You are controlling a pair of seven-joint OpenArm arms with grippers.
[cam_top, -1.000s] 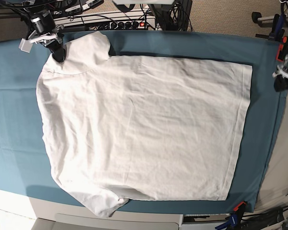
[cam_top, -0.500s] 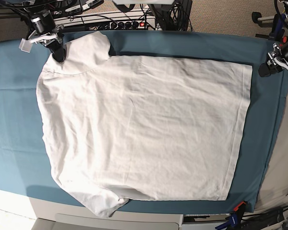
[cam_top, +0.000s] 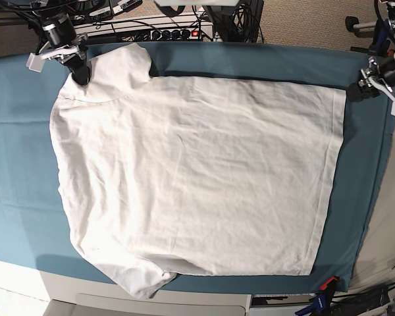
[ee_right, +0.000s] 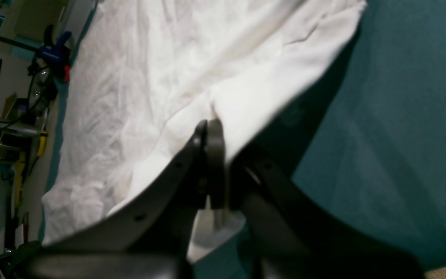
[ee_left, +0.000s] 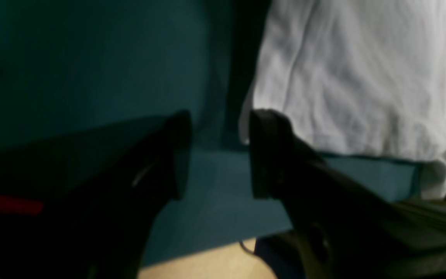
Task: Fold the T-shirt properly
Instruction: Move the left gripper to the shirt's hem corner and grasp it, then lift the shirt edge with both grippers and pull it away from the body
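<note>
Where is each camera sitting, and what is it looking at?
Base: high above, looking straight down at the T-shirt on the teal cloth, both arms at the far corners.
Left wrist: on the left arm, looking past the open left gripper at the shirt's corner.
Right wrist: on the right arm, looking past the right gripper, shut on the shirt.
All three share the shirt and cloth.

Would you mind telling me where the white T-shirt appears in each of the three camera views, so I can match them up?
Base: the T-shirt lies spread over the middle of the teal cloth.
Left wrist: upper right, just beyond the open left gripper.
Right wrist: upper left and centre, its edge pinched in the right gripper.
Shared landmark: the teal cloth beneath it.
</note>
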